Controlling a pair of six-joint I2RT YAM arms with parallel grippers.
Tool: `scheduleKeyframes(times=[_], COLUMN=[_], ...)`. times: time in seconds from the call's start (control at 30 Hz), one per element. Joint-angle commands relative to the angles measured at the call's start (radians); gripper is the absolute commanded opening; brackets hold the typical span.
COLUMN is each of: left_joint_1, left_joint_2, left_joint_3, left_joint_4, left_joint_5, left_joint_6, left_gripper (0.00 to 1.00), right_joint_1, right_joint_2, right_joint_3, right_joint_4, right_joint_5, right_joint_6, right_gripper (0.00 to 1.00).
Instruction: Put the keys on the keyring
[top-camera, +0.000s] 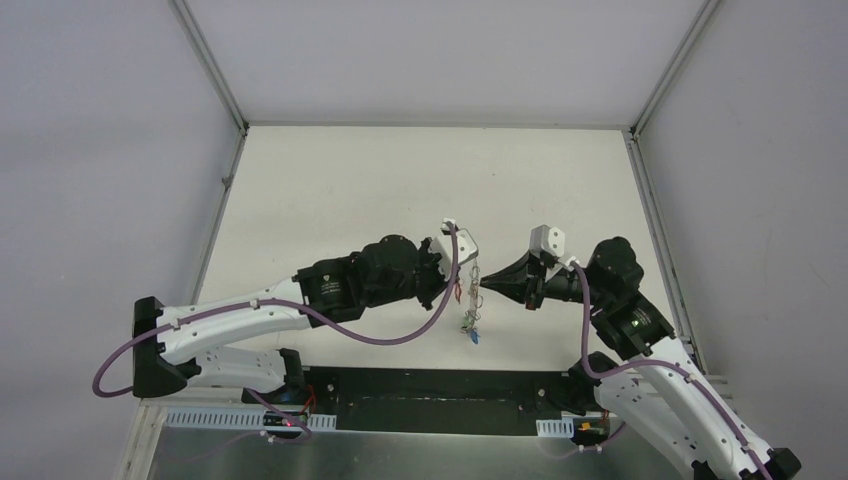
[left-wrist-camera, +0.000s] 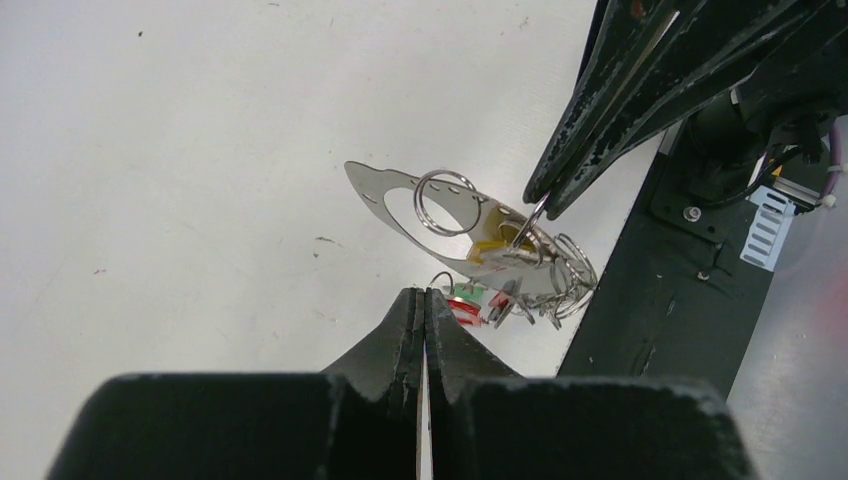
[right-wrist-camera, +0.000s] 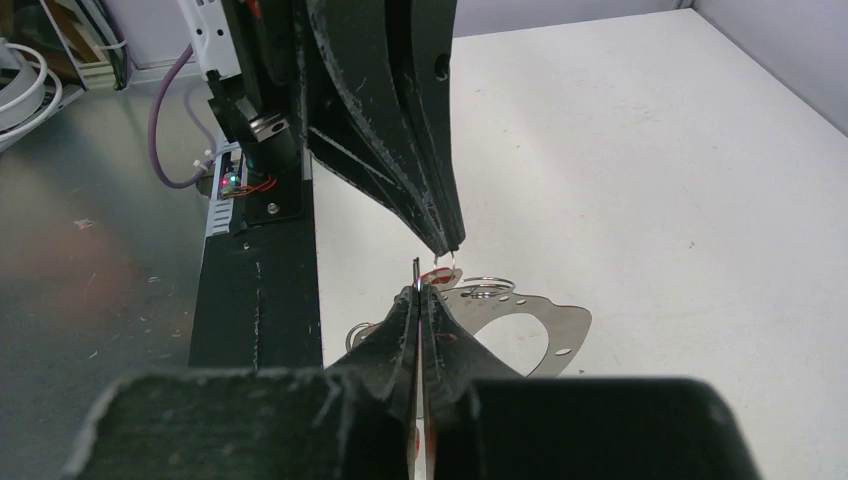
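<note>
Both grippers meet tip to tip above the white table (top-camera: 400, 180). My left gripper (left-wrist-camera: 425, 293) is shut, pinching a small wire loop (right-wrist-camera: 447, 267) from which a red-headed key (right-wrist-camera: 435, 275) hangs. My right gripper (right-wrist-camera: 418, 292) is shut on a thin dark wire (right-wrist-camera: 416, 268), apparently part of the keyring, which sticks up from its tips. The keys (left-wrist-camera: 467, 300) with red and green heads hang bunched with several small split rings (left-wrist-camera: 445, 203) on a flat silvery plate (left-wrist-camera: 395, 205) with a big hole. A blue key (top-camera: 474, 336) dangles lowest. Most of the keyring is visible.
The black base strip (top-camera: 430, 385) runs along the table's near edge, just under the hanging bunch. A steel bench surface (right-wrist-camera: 90, 300) lies beyond it. Grey walls with aluminium rails (top-camera: 655, 230) bound the table. A purple cable (top-camera: 400, 335) loops off the left arm.
</note>
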Motion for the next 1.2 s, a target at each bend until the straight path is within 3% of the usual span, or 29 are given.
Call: scheduleKeyframes(times=[0.0, 0.13, 0.57, 0.7, 0.83, 1.0, 1.07, 1.17], left_joint_1=[-0.006, -0.006, -0.006, -0.006, -0.007, -0.007, -0.007, -0.006], left_joint_2=[-0.062, -0.101, -0.189, -0.202, -0.22, -0.242, -0.254, -0.265], left_joint_3=[-0.042, -0.099, -0.379, -0.443, -0.485, -0.449, -0.411, -0.348], left_joint_4=[0.003, -0.01, 0.0, 0.023, 0.057, 0.059, 0.059, 0.071], left_joint_5=[-0.037, -0.062, -0.137, -0.174, -0.216, -0.251, -0.212, -0.095], left_joint_6=[-0.036, -0.062, -0.072, -0.093, -0.112, -0.091, -0.052, 0.05], left_gripper=[0.0, 0.0, 0.0, 0.0, 0.0, 0.4, 0.45, 0.46], right_joint_1=[-0.001, -0.001, -0.001, -0.001, -0.001, -0.001, -0.001, -0.001], right_joint_2=[-0.019, -0.059, -0.16, -0.156, -0.125, -0.077, -0.073, -0.074], right_joint_3=[-0.014, -0.066, -0.157, -0.154, -0.108, -0.058, -0.056, -0.059], right_joint_4=[0.081, 0.13, 0.208, 0.207, 0.128, 0.03, 0.022, 0.013], right_joint_5=[-0.087, -0.188, -0.289, -0.274, -0.165, -0.105, -0.091, -0.064], right_joint_6=[-0.031, -0.111, -0.301, -0.289, -0.231, -0.193, -0.179, -0.16], right_gripper=[0.0, 0.0, 0.0, 0.0, 0.0, 0.0, 0.0, 0.0])
